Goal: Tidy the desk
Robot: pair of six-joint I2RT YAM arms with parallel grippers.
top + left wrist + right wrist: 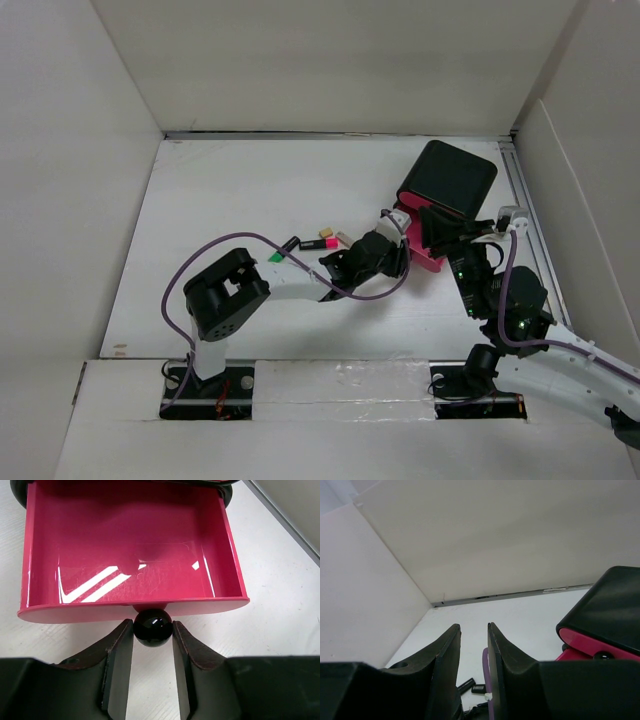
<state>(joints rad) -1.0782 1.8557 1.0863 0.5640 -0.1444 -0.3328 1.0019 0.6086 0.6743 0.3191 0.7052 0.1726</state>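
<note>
The white desk [250, 190] carries a black box [455, 175] at the back right. Its lower pink drawer [130, 545] is pulled out, and the inside that shows is empty. My left gripper [152, 626] is opening around the drawer's round black knob [152, 630], one finger on each side. In the top view this gripper [397, 256] sits just left of the drawer [428, 258]. My right gripper [474, 626] is open with nothing between its fingers. It hovers by the box front [435, 222] and faces the far wall.
Several small items lie just behind my left arm: a green-tipped piece [277, 257], a tan block [292, 242], a red-and-black piece [318, 245] and a yellow bit [326, 233]. A second pink drawer [592, 642] shows above. Walls enclose the desk; a metal rail [525, 200] runs along the right edge.
</note>
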